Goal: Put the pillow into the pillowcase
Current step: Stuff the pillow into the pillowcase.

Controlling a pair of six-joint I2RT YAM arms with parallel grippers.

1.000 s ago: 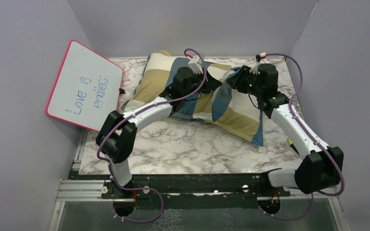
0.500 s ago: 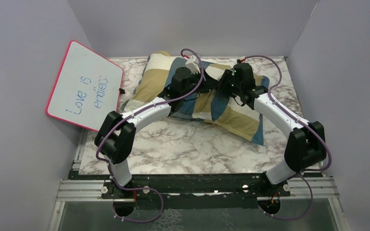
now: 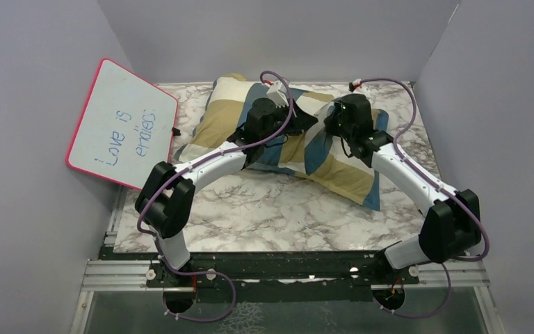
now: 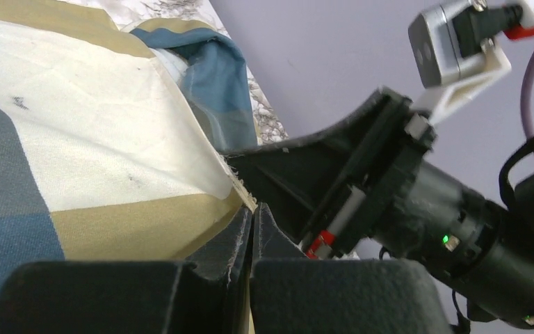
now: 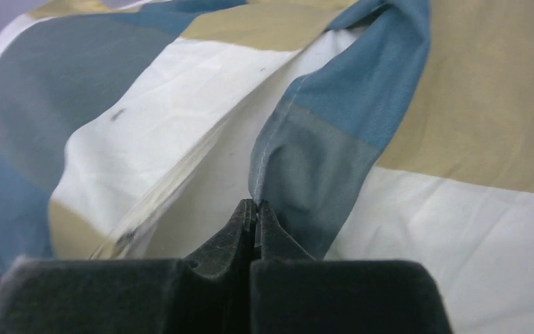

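**Hazards at the pillowcase mouth, and clearances**

Grip loss is your first risk; the left end effector [image 4: 252, 216] has its jaws pressed together on the frayed hem of the pillowcase [image 3: 334, 167], and the right end effector [image 5: 256, 209] is pinching a folded blue hem seam at its very tips; both holds take only thin cloth, so a sharp pull would probably strip the hem free.

Contact between the arms is the second risk; the left wrist view shows the right arm's wrist housing just beside the left jaws, so keep any spreading motion outward, not crosswise.

The pillow [image 5: 212, 177] appears to sit mostly inside the case, judging by the plump shape at the far centre of the worktop [image 3: 264, 209]; a white layer shows in the opening between the two hems, though you cannot be certain it is pillow and not lining; uneven pulling could drag the whole bundle instead of seating it.

Clearances: the back wall [image 3: 271, 42] is close behind the bundle; the whiteboard [image 3: 122, 125] leans just beside its left end; the right wall [image 3: 487, 104] stands well apart; open marble lies on the near side, so draw toward the bases; watch the purple cable [image 3: 389, 87] looping above the right wrist.
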